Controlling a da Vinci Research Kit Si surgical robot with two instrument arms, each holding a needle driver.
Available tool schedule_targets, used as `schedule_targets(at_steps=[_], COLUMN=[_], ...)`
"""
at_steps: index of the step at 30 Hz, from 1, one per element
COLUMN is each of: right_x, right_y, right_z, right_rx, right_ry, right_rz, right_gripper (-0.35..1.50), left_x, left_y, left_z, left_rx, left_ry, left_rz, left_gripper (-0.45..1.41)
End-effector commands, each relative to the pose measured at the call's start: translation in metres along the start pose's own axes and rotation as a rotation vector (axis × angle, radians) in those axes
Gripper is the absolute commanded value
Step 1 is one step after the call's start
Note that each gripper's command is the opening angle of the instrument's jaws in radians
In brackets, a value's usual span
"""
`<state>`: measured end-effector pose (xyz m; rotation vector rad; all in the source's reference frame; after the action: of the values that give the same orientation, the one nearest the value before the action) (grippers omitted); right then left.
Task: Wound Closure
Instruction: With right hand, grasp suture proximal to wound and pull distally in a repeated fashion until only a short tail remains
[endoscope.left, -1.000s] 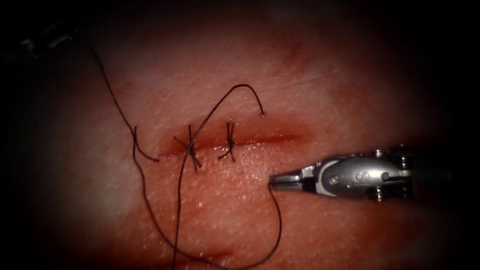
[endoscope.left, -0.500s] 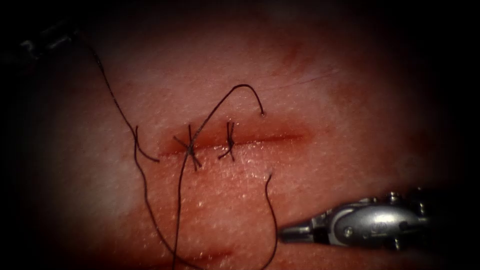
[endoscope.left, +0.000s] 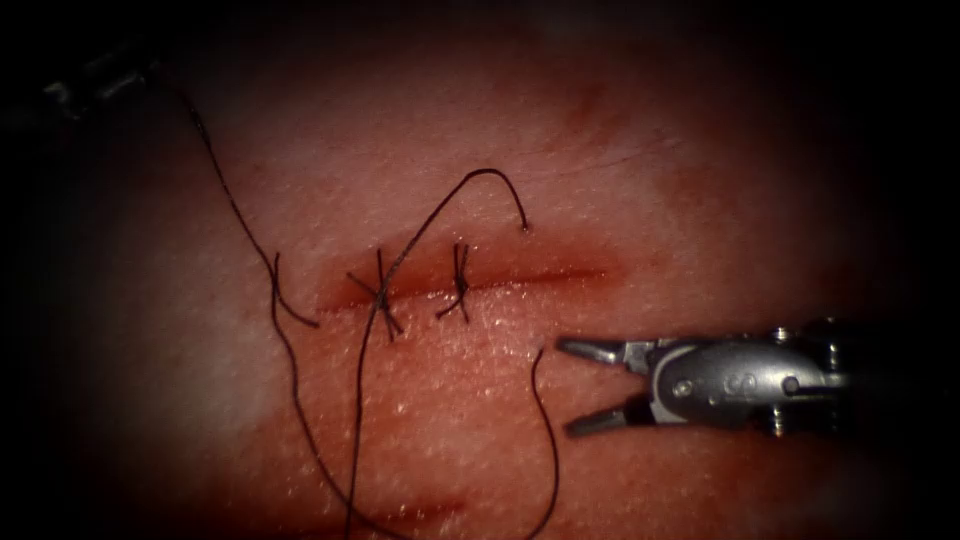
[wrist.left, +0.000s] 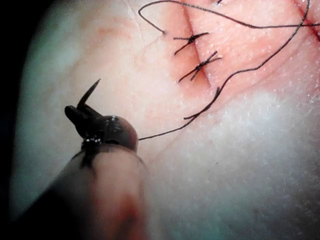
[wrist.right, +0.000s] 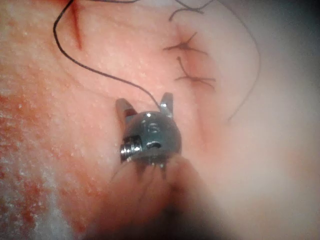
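The tissue (endoscope.left: 700, 200) has a horizontal cut (endoscope.left: 540, 275) with two knotted stitches (endoscope.left: 380, 292) (endoscope.left: 460, 282) across its left part. Dark thread (endoscope.left: 478, 172) enters the tissue above the cut and comes out below it (endoscope.left: 538, 352). My right tool (endoscope.left: 565, 388) lies below the cut's right part, jaws wide open and holding nothing, just right of that thread. In the right wrist view the open right tool (wrist.right: 145, 104) sits just short of the thread (wrist.right: 100, 75). My left tool (wrist.left: 71, 111) is shut on the needle (wrist.left: 90, 92), held off the tissue with a short pointed end sticking out.
A long strand of thread (endoscope.left: 235, 205) runs from the upper left down past the left stitch, and loose loops (endoscope.left: 300, 400) trail off the lower edge. The tissue below the cut is reddish. Short cut ends stick out of both knots.
The right tool, shut with its tip at the thread below the cut, dropped down and right away from it, then came back up and opened its jaws. The thread stayed put.
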<state>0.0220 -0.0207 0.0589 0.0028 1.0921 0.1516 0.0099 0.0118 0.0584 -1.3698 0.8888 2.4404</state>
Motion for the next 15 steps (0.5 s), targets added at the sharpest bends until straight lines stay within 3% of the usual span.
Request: schedule_targets(at_steps=[1,6,8,9,10,11,12,15], right_x=[-0.0006,-0.0011,-0.0011,-0.0011,-0.0012,-0.0012,-0.0012,-0.0012], right_y=[0.0000,-0.0005,-0.0005,-0.0005,-0.0004,-0.0004,-0.0001,-0.0001], right_z=[0.0019,0.0038,0.0039,0.0039,0.0032,0.0032,0.0023,0.0011], right_rx=[0.006,0.026,0.042,0.042,0.091,0.091,0.119,0.111], right_ry=[0.003,-0.006,0.009,0.009,0.031,0.031,0.033,0.042], right_rz=[-0.007,-0.016,-0.016,-0.016,-0.019,-0.019,-0.021,0.004], right_gripper=[1.45,1.43,1.20,1.20,0.22,0.22,-0.35,-0.35], left_x=[-0.0001,-0.0001,-0.0001,-0.0001,-0.0001,-0.0001,-0.0001,-0.0001], left_y=[0.0000,0.0000,0.0000,0.0000,0.0000,0.0000,-0.0001,-0.0001], left_z=[0.0007,0.0007,0.0007,0.0007,0.0006,0.0006,0.0006,0.0006], left_rx=[0.001,0.001,0.001,0.001,0.001,0.001,0.001,0.001], left_ry=[0.002,0.002,0.002,0.002,0.002,0.002,0.002,0.002], left_rz=[0.001,-0.005,-0.005,-0.005,-0.005,-0.005,-0.005,-0.005], left_gripper=[-0.45,-0.45,-0.45,-0.45,-0.45,-0.45,-0.45,-0.45])
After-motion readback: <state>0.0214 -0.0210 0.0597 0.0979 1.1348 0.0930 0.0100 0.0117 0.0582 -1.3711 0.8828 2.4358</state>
